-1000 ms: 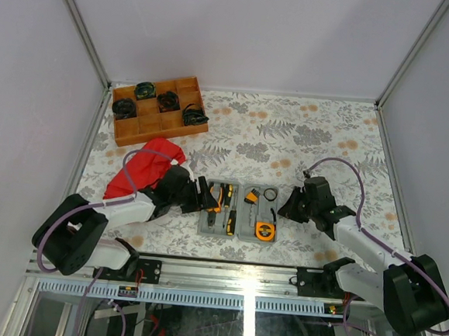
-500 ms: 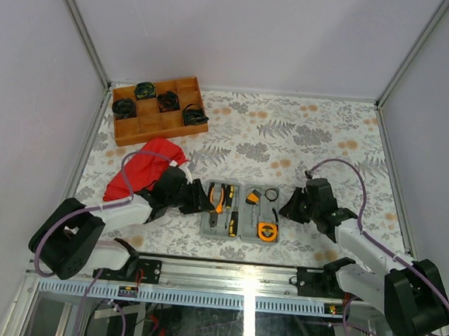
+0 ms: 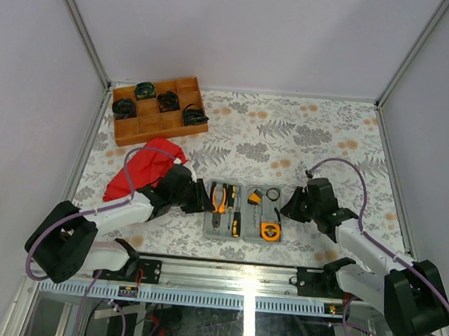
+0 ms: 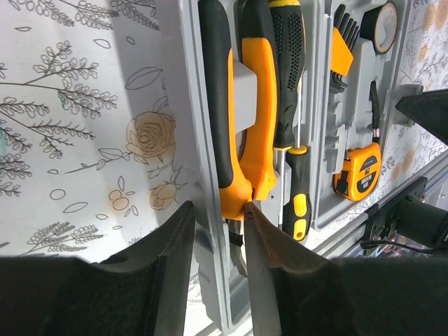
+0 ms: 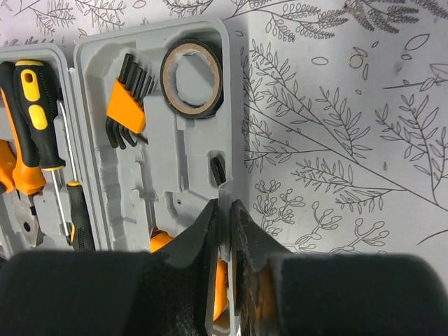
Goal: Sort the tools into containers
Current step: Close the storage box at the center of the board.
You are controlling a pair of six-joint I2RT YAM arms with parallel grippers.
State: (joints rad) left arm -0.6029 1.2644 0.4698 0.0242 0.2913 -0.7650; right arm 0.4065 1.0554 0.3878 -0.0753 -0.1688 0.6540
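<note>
You had the left hand (image 4: 218, 210) straddling the left rim of the open grey tool case (image 4: 185, 70) on the desk (image 3: 304, 143), its grasp not determinable, with pliers (image 4: 260, 140), a screwdriver (image 4: 287, 63) and tape measure (image 4: 358, 175) seated in its recesses, and the right hand (image 5: 225, 210) clenched on the right rim.

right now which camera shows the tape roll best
The right wrist view: the tape roll sits whole and close in the case's top corner. The left wrist view shows it small, at the frame's top edge. The top view shows only a tiny ring.
</note>
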